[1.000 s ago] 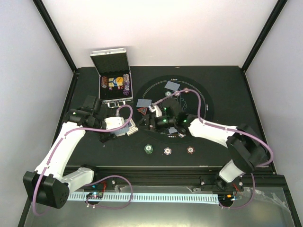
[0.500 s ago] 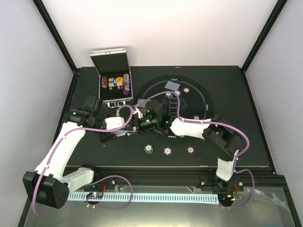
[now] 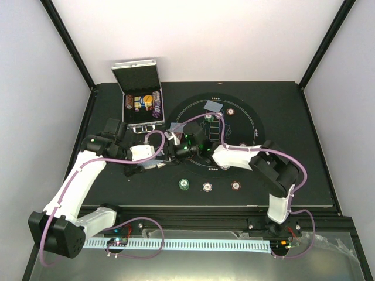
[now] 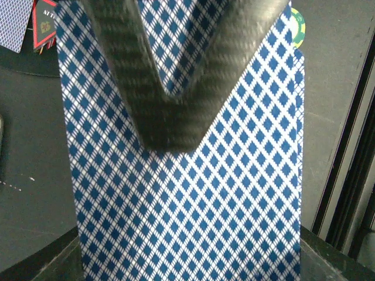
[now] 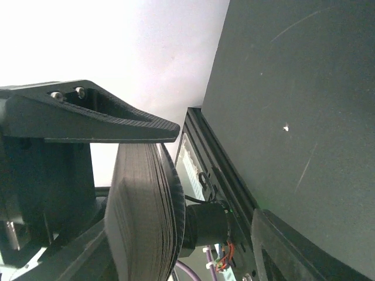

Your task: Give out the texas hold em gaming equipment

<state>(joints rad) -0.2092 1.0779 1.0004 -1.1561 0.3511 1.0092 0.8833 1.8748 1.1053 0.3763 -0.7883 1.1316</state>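
My left gripper (image 3: 153,161) is shut on a deck of playing cards (image 4: 187,193) with blue diamond backs, held left of the round mat. My right gripper (image 3: 171,152) has reached across to that deck; one of its black fingers (image 4: 176,88) lies over the top card. In the right wrist view the deck (image 5: 140,211) shows edge-on beside the upper finger (image 5: 105,120), and the right gripper (image 5: 225,187) stands open. Cards lie on the mat. Green (image 3: 184,184), white (image 3: 207,187) and red (image 3: 236,186) chips sit in a row near the front. A red triangle token (image 4: 45,23) shows by one of the cards.
The silver case (image 3: 140,99) stands open at the back left with chips inside. The round black mat (image 3: 258,123) carries several more chips (image 3: 231,111). The right arm stretches across the mat's near half. A rail (image 3: 193,243) runs along the table's front edge.
My right arm moved slightly left from the mat's left edge to the deck in the left gripper, and its jaws narrowed somewhat. The left arm stayed still.
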